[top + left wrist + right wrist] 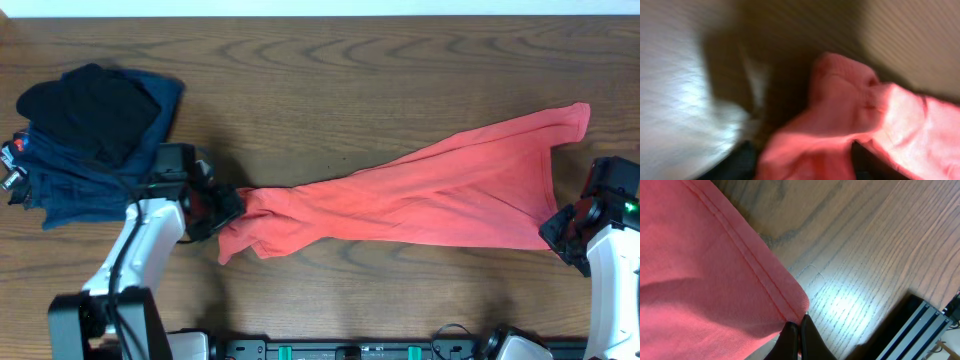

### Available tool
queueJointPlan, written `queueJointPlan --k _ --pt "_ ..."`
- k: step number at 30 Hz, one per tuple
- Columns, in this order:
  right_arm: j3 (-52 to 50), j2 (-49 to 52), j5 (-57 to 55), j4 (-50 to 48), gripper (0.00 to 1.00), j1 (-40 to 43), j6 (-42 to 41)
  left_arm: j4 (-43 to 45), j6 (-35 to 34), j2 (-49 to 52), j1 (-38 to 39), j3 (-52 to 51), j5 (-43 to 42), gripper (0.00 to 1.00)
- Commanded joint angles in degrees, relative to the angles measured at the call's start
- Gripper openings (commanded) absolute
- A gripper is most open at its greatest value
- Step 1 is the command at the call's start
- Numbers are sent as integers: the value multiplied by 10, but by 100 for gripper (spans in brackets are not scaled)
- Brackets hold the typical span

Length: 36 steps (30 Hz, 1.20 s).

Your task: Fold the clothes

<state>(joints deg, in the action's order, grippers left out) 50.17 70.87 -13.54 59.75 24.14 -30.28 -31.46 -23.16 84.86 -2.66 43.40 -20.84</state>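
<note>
The clothes (430, 190), a coral-red shirt, lie stretched in a long band across the table from lower left to upper right. My left gripper (228, 205) is at the bunched left end. In the blurred left wrist view the left gripper (805, 167) has its dark fingers (740, 165) apart, and a fold of the red cloth (840, 125) fills the gap. My right gripper (553, 230) is at the shirt's lower right corner. The right wrist view shows that gripper (799, 325) shut on the hemmed corner of the cloth (700, 270).
A pile of navy blue folded garments (90, 170) lies at the far left, with a black garment (90, 110) on top, just behind my left arm. A black rail (350, 350) runs along the table's near edge, and the rail (920, 325) also shows in the right wrist view.
</note>
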Motion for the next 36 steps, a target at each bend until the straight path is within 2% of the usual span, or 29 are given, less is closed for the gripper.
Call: queueJointPlan --k 1,2,7,10,15,23,28,34,36 --pt "-4 4 -16 1 1 6 8 10 9 12 24 -8 -57 19" --pt "-4 4 -15 0 1 6 8 11 9 10 29 -5 -66 6" --pt "-1 3 24 -18 1 6 11 -5 34 -34 24 54 -138 6" --pt "38 3 82 -27 1 16 23 -13 34 -87 9 132 -174 6" --pt "199 3 137 0 1 55 37 -12 -8 -147 -38 275 -177 7" --pt "416 3 140 57 1 117 62 -2 -74 -172 -124 370 -190 6" --pt "494 3 142 81 1 148 82 115 -163 -174 -150 376 -348 6" --pt "588 3 156 104 1 165 92 286 -295 -179 -164 376 -471 6" --pt "615 6 156 110 1 165 97 330 -320 -182 -170 376 -497 6"
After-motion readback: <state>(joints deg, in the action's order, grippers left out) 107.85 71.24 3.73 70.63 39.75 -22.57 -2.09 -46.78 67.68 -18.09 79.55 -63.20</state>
